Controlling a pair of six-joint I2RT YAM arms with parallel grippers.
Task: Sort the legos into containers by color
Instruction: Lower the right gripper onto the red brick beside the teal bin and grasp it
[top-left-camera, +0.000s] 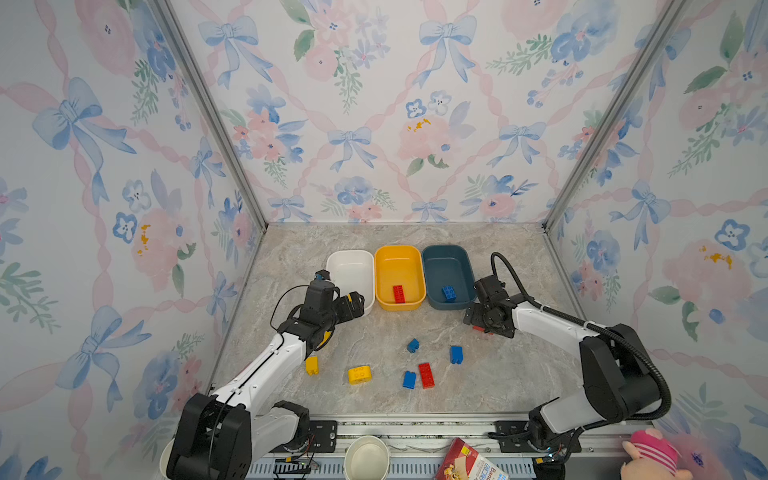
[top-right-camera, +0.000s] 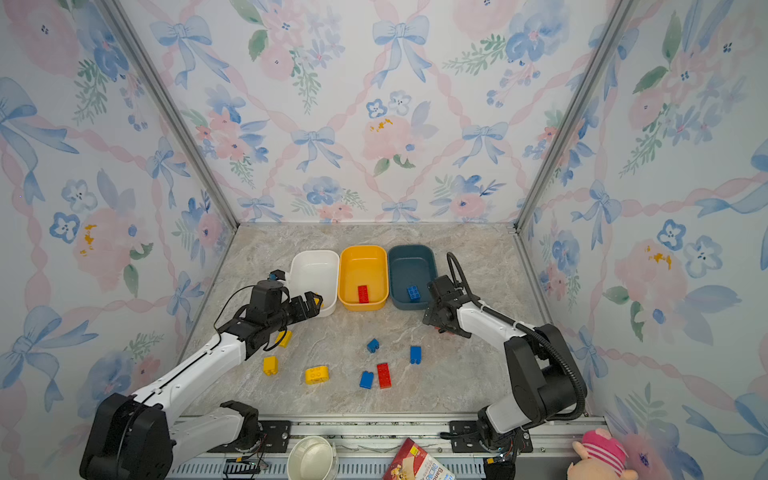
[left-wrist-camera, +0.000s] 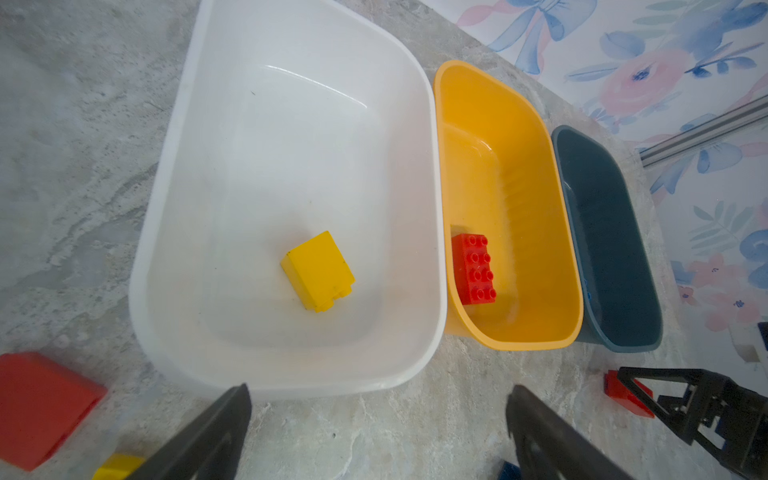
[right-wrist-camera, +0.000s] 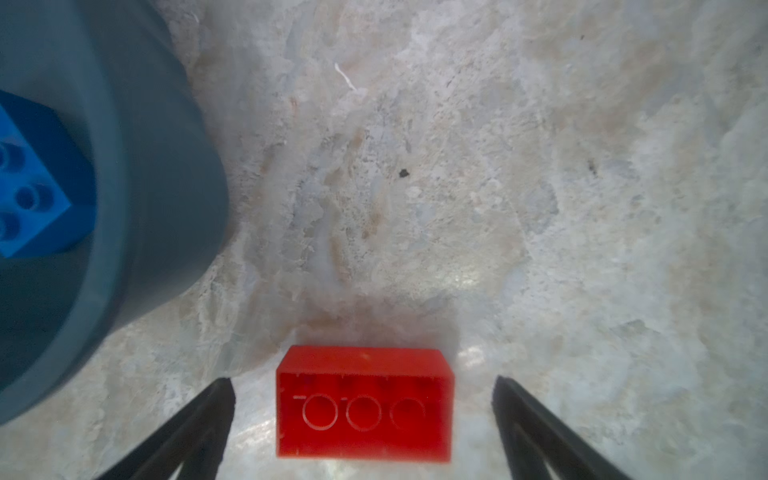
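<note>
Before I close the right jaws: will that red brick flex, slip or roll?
Probably rigid: the red brick looks like moulded plastic. Its smooth, glossy faces may slip. Boxy and lying upside down, it likely slides, not rolls.

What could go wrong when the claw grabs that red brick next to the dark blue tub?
1. The red brick lies with its hollow underside showing, between the fingers of the open right claw, so it might twist or slip when squeezed.
2. The teal tub sits close beside it; the claw could bump it.
3. That nearest tub holds a blue brick; the other red brick is in the yellow tub, so dropping too early would mix colors.
</note>
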